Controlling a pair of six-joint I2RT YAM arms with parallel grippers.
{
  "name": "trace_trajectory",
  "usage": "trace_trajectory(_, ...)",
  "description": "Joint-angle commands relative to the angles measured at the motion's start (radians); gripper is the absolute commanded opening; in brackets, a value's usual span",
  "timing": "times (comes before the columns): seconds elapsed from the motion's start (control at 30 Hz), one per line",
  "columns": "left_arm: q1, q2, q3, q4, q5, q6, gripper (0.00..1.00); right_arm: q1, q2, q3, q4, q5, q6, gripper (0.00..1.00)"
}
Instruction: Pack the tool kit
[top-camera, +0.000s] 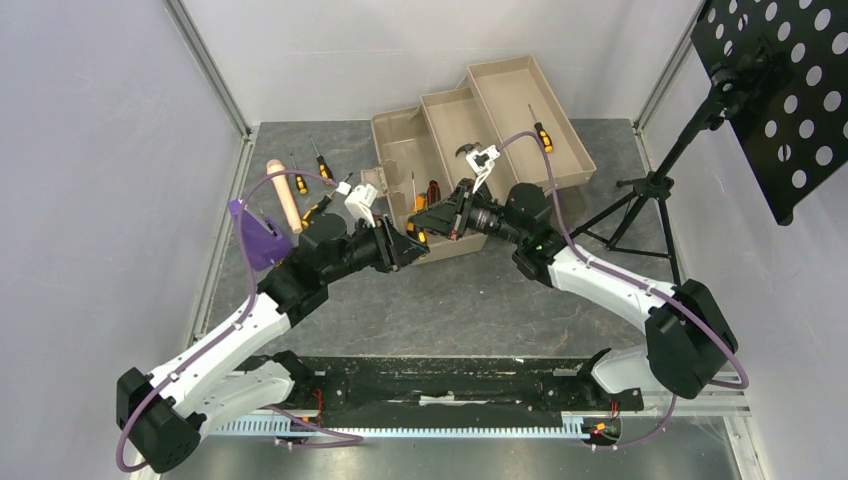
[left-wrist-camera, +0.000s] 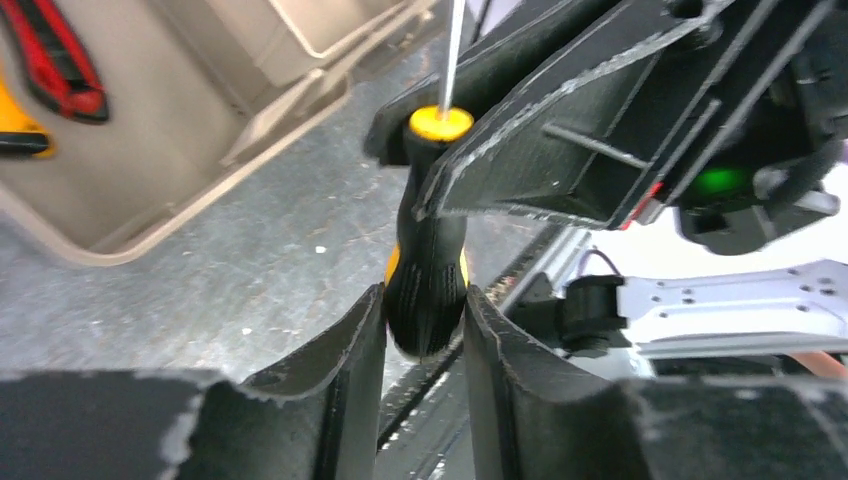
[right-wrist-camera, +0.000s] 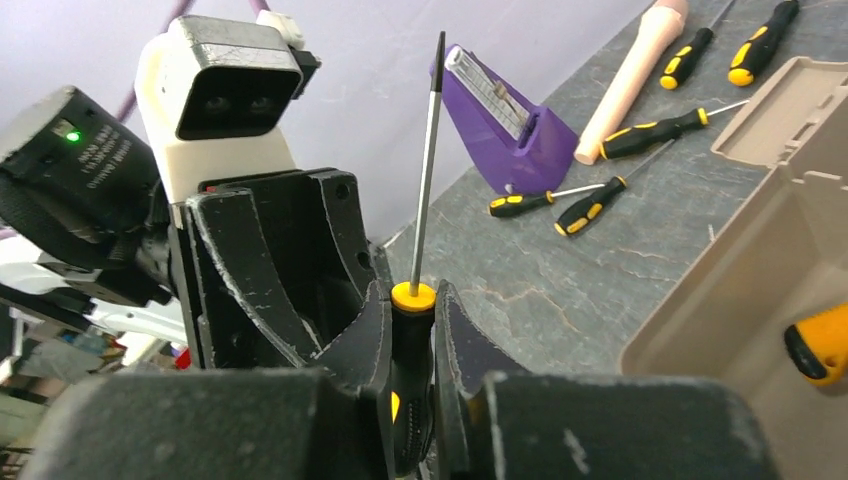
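Left claw: We see the left claw (left-wrist-camera: 425, 300) opening around the round bottom end of a black-and-yellow screwdriver with a thin metal shaft (left-wrist-camera: 428, 270).
Right claw: The right claw (right-wrist-camera: 412, 300) is shut on the same handle, higher up, just under the yellow ring (so both claws are at one tool at once).
Held screwdriver: We see it up in the air over the middle of the dark grey table (top-camera: 470, 300), just in front of the near wall of the box. Its thin shaft sticks out past the right claw's fingers.
Toolbox: The big tan plastic toolbox (top-camera: 395, 140) stands open by the middle of the table's far edge. Its two fold-out trays step away toward the far right corner.
Inside the box: We see a red-and-black utility knife (left-wrist-camera: 55, 60) lying in the bottom part. One more black-and-yellow screwdriver in the farthest tray (top-camera: 541, 132) lies alone there.
Loose screwdrivers: Several loose screwdrivers (right-wrist-camera: 655, 133) lie flat on the table left of the toolbox, toward the far left corner.
Other things: A beige rod with round ends (top-camera: 283, 195) and a purple block (top-camera: 255, 235) sit close together near the table's left edge.
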Motion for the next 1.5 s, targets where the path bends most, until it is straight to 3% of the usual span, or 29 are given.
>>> trace_trajectory(0.0,0.002,-0.047,0.069,-0.179,-0.161,0.125,0.51,-0.035,-0.048,0.107,-0.145,0.055,-0.195,0.0)
trace_trajectory(0.1,0.003,-0.071,0.116,-0.303,-0.294,0.202,0.84,-0.082,-0.054,0.181,-0.302,0.1,-0.312,0.0)
trace_trajectory(0.2,0.004,-0.076,0.172,-0.435,-0.436,0.264,0.99,-0.146,-0.063,0.245,-0.443,0.171,-0.421,0.0)
trace_trajectory(0.43,0.068,-0.077,0.202,-0.609,-0.658,0.343,1.0,-0.248,-0.031,0.464,-0.758,0.455,-0.751,0.0)
trace_trajectory(0.57,0.185,-0.093,0.163,-0.633,-0.665,0.356,1.0,-0.293,0.02,0.551,-0.83,0.637,-0.884,0.0)
trace_trajectory(0.73,0.337,-0.082,0.099,-0.645,-0.619,0.352,1.0,-0.325,0.157,0.704,-0.931,0.734,-0.987,0.0)
trace_trajectory(1.0,0.388,-0.065,0.021,-0.619,-0.611,0.34,1.0,-0.358,0.322,0.793,-0.976,0.79,-1.019,0.01)
trace_trajectory(1.27,0.408,-0.02,0.027,-0.617,-0.602,0.347,1.0,-0.368,0.388,0.877,-1.022,0.78,-0.994,0.52)
trace_trajectory(1.33,0.412,-0.015,0.028,-0.617,-0.596,0.343,1.0,-0.368,0.368,0.873,-1.015,0.779,-0.986,0.61)
trace_trajectory(1.47,0.418,0.001,0.03,-0.62,-0.577,0.329,1.0,-0.368,0.297,0.823,-0.995,0.755,-0.967,0.66)
